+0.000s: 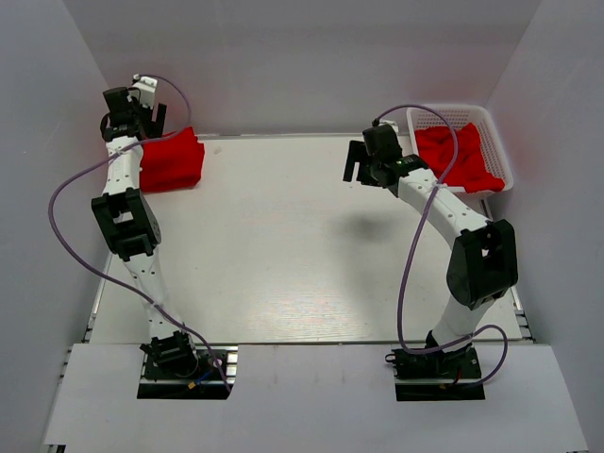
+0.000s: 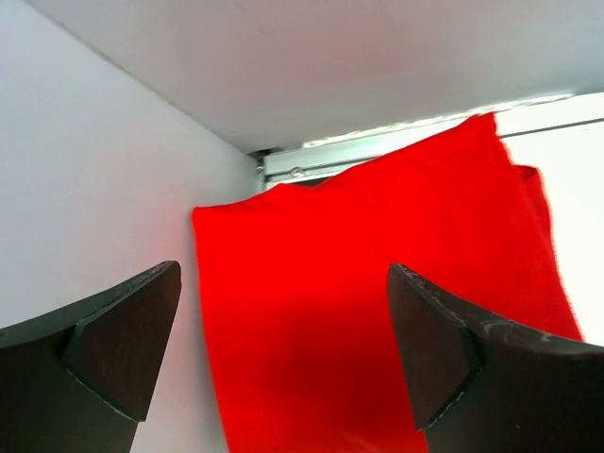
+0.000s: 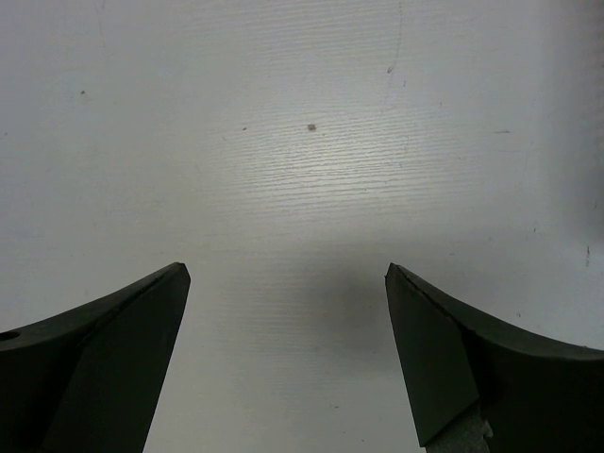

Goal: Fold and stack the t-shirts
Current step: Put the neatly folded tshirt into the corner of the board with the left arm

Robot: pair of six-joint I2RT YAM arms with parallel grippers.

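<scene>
A folded red t-shirt (image 1: 172,160) lies at the table's far left corner, against the side wall. My left gripper (image 1: 132,111) hovers just above its left end, open, with nothing between the jaws; in the left wrist view the red t-shirt (image 2: 377,283) fills the gap under the left gripper (image 2: 283,274). More crumpled red t-shirts (image 1: 458,156) fill the white basket (image 1: 500,142) at the far right. My right gripper (image 1: 363,162) is open above bare table, left of the basket; the right wrist view shows the right gripper (image 3: 288,274) with only tabletop below it.
White walls close in the table on the left, back and right. The table surface (image 1: 302,245) is bare white board between the arms. A purple cable loops off each arm. A metal rail (image 2: 377,151) runs along the table's far edge.
</scene>
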